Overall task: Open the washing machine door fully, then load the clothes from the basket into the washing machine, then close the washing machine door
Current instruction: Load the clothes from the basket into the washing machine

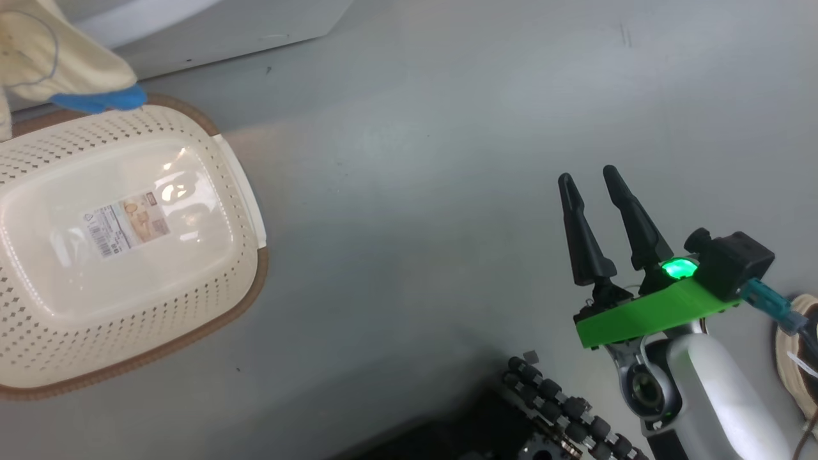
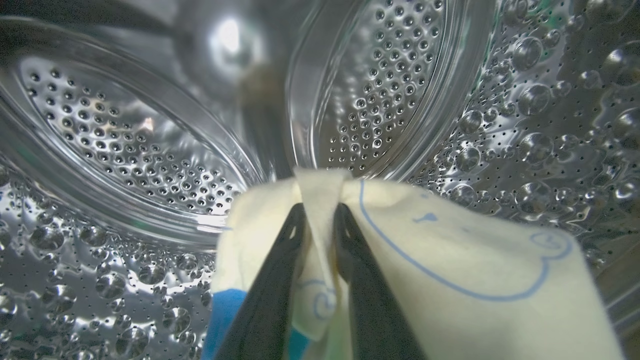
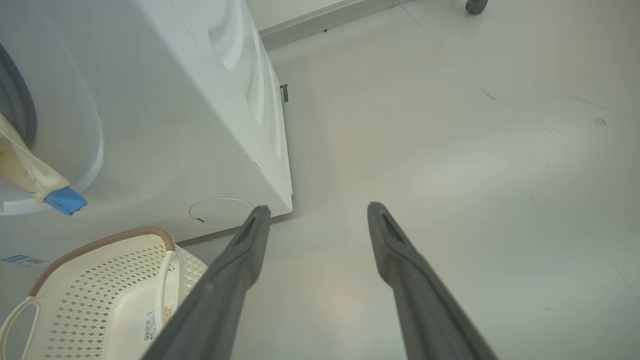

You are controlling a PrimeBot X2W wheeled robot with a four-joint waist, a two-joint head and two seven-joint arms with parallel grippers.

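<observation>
**A:** Inside the washing machine (image 2: 125,150), with the basket (image 1: 128,332) just beside it, the clothes (image 2: 450,250) sit pinched in the left tool (image 2: 320,207); the right tool (image 1: 588,174) hangs spread.

**B:** My worry is that a blue-trimmed end hangs outside, so the door could trap it.

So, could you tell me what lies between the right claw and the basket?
Bare grey floor, seen in the head view: nothing sits between the basket and the right claw.

One basket (image 1: 128,332), one garment (image 2: 475,260), one washer (image 3: 175,125)
</observation>
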